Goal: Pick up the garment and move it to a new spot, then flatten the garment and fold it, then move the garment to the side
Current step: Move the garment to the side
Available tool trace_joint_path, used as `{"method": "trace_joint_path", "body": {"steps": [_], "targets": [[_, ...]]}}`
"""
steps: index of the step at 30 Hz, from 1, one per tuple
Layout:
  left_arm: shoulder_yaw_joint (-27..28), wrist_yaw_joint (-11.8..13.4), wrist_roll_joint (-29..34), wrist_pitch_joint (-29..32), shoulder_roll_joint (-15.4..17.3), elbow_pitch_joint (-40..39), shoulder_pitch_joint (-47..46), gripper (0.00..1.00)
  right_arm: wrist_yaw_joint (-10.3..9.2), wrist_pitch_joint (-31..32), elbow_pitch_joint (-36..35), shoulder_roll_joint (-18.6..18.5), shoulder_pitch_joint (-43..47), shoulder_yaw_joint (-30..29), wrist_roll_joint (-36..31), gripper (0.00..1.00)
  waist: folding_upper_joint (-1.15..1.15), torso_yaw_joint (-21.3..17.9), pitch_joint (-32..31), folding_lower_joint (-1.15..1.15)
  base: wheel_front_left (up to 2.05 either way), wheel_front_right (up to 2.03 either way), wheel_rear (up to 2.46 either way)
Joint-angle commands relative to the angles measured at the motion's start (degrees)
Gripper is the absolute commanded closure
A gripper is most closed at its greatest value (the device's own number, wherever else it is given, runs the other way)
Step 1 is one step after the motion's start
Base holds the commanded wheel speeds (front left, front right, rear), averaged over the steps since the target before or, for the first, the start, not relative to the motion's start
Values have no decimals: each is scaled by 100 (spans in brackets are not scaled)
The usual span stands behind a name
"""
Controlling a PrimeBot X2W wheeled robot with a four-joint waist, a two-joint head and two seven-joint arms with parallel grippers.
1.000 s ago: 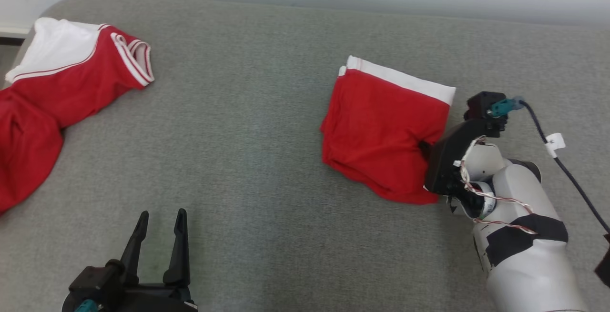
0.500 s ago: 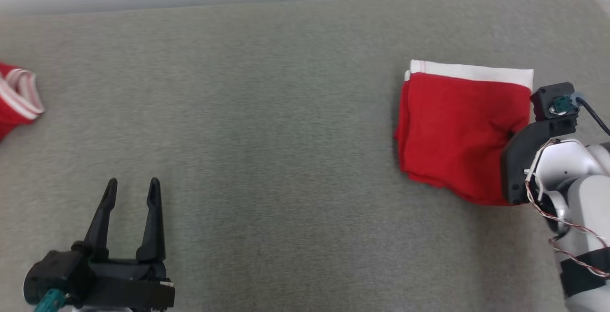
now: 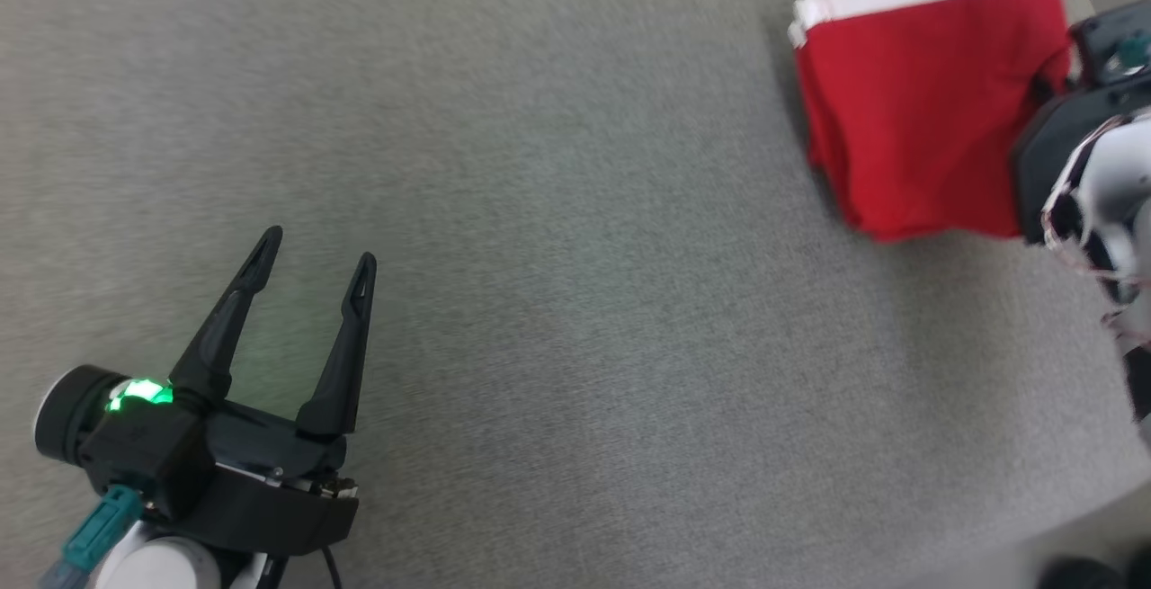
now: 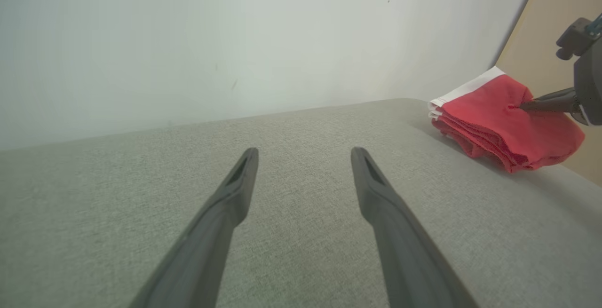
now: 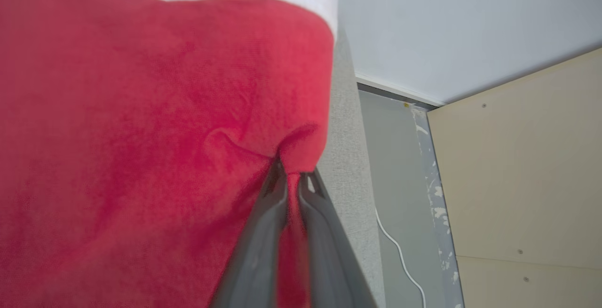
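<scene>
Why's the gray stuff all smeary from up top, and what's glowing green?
Head view: the grey surface is streaked, probably camera shake; a green light behind the left gripper glows, tinting it. Right wrist view: the red garment sits too close, so it's soft.

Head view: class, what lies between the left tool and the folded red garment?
Nothing but bare grey upholstery between the left tool and the garment; the head view shows that stretch whole.

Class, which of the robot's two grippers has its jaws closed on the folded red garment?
The right gripper: its jaws pinch an edge of the red garment. The left gripper has jaws apart, holding nothing.
</scene>
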Motion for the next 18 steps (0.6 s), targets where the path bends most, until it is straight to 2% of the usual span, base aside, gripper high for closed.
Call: {"method": "trace_joint_path", "body": {"steps": [1, 8, 13, 14, 15, 16, 17, 18], "targets": [[-14, 6, 17, 93, 119, -87, -102, 0, -16, -221, 134, -108, -222, -16, -52, 100, -1, -549, 624, -1, 0, 0, 0], [-46, 33, 44, 373, 336, -449, -64, 0, -16, -1138, 707, -302, -706, -257, -196, 100, -1, -669, 891, -1, 0, 0, 0], [-66, 47, 37, 510, 399, -563, -77, 0, -16, -1856, 912, -284, -838, -497, -365, 100, -1, -630, 973, -1, 0, 0, 0], [-78, 54, 36, 522, 395, -554, -69, 0, -16, -1941, 943, -251, -824, -543, -396, 95, -1, -619, 966, -1, 0, 0, 0], [-106, 73, 36, 536, 385, -545, -58, 0, -16, -2176, 920, -207, -800, -536, -512, 70, -1, -591, 954, -1, 0, 0, 0], [-105, 80, 31, 537, 388, -543, -56, 0, -16, -2326, 897, -195, -801, -509, -590, 11, -1, -577, 948, -1, 0, 0, 0], [-103, 91, 23, 524, 390, -534, -56, 0, -15, -2436, 916, -171, -814, -557, -621, 0, -1, -563, 940, -1, 0, 0, 0], [-108, 89, 10, 515, 381, -524, -59, 0, -16, -2538, 938, -159, -814, -565, -672, 0, -1, -546, 927, -1, 0, 0, 0]]}}
